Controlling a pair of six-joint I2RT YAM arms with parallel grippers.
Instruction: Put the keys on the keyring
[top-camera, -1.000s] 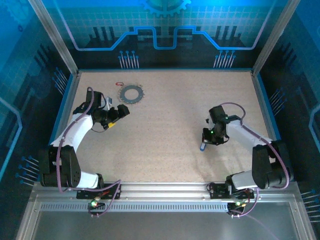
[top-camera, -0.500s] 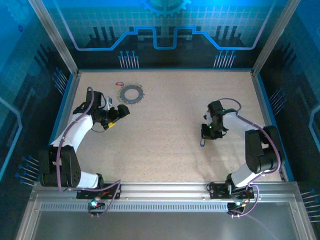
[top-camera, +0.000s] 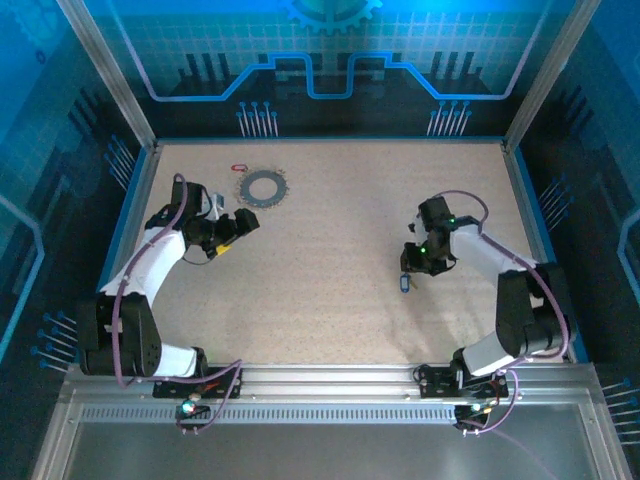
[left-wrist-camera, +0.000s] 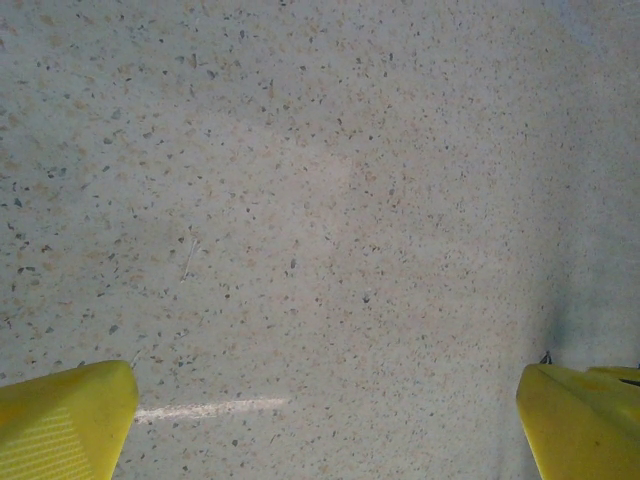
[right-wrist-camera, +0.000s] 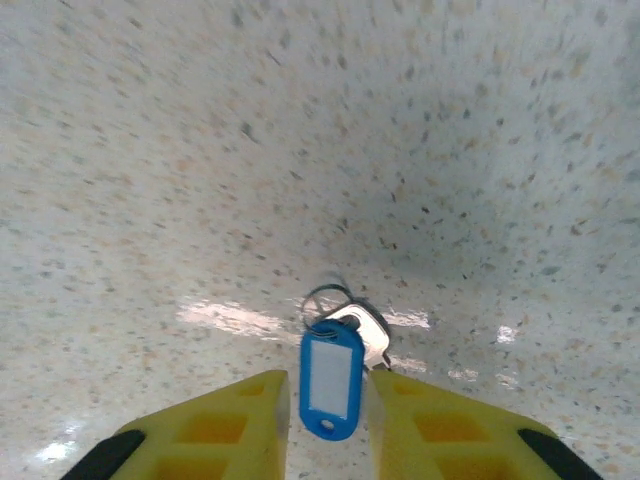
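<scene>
Count: 2 keys, 1 keyring. The red key (top-camera: 239, 168) lies on the counter (top-camera: 330, 240), just beside the keyring (top-camera: 262, 187). The right gripper (right-wrist-camera: 329, 392), angled down, is letting go of the blue key (right-wrist-camera: 331, 365). The left gripper (left-wrist-camera: 325, 420) is spread wide, held up near the keyring.

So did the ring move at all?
No. The ring lies in the same spot as before, just as close to the table's far edge, with the red key beside it.

Blue-tag key (right-wrist-camera: 331, 380) mid-right; red key (top-camera: 238, 168) just beside jagged dk-grey keyring (top-camera: 262, 187), far left.
</scene>
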